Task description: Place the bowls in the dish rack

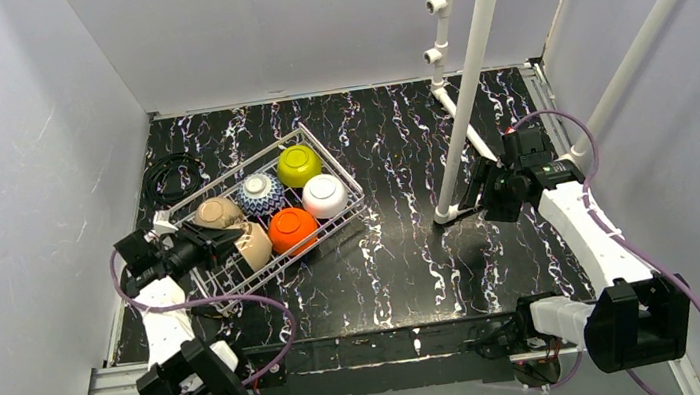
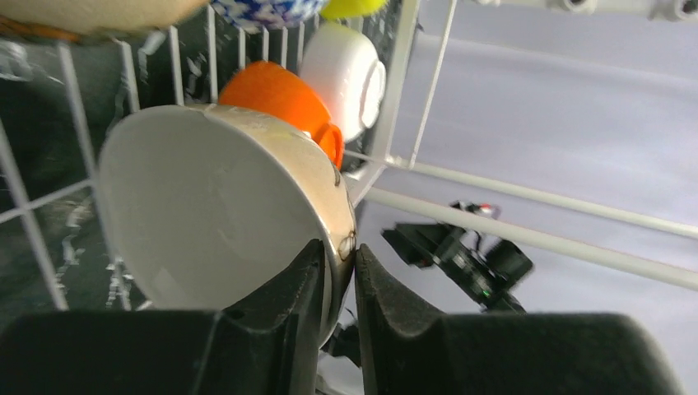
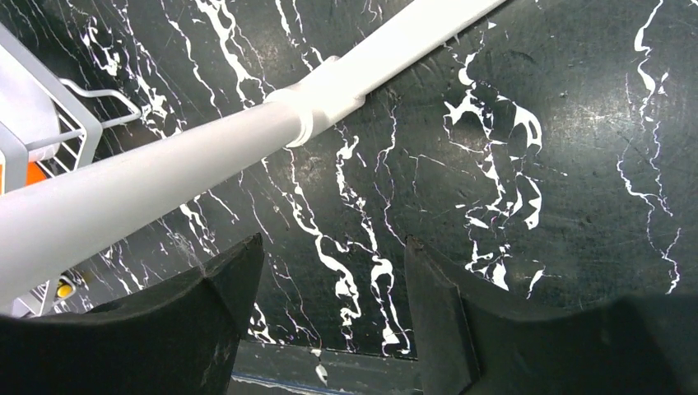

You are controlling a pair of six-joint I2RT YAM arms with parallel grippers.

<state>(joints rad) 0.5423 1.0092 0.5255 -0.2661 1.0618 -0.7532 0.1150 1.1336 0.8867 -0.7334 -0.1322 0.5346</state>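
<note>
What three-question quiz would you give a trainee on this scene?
1. True or false: the left jaws pinch the rim of a tan bowl.
2. How many bowls show from above?
3. The right jaws are: A) shut on a bowl; B) open and empty over the table; C) shut on the white pipe.
Key: 1 true; 2 six; 3 B.

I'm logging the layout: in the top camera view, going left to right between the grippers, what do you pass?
The left gripper, tilted tan bowl, orange bowl, white bowl, white pole's foot, right gripper.
</note>
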